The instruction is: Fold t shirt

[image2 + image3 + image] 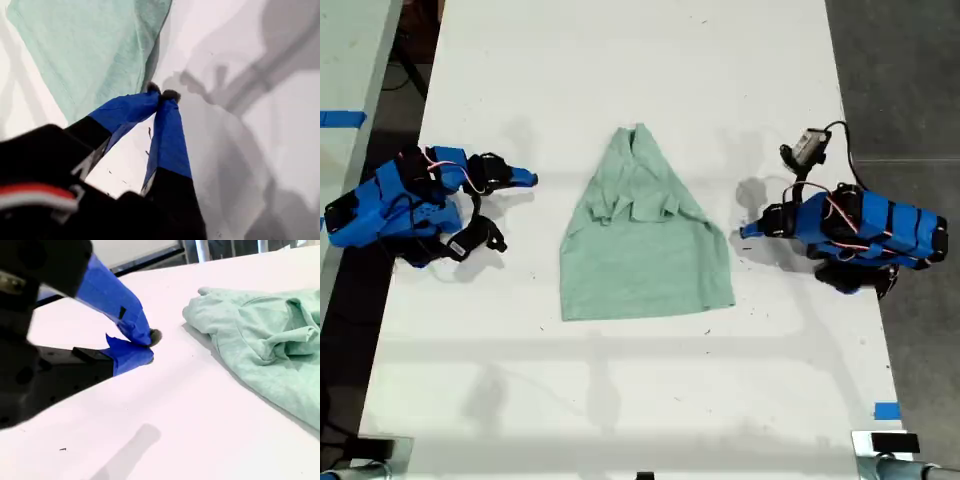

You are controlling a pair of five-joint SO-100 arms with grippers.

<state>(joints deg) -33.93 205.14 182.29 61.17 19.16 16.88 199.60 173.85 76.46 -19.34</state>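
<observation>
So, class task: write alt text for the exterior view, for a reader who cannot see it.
A pale green t shirt lies wrinkled on a white table, sleeves folded in. Two blue robot arms rest on either side, grippers pointing toward it but not touching.

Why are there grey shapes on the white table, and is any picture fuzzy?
Those are shadows: in the exterior view, soft ones fall beside both arms on the table; the first wrist view shows big grey ones beyond my first gripper; the second wrist view is sharp on the t shirt, blurry on the near arm.

My second tool (pixel 150 346), tips together and empty, rests on the white table (pixel 210 430) near the t shirt (pixel 265 345).
</observation>
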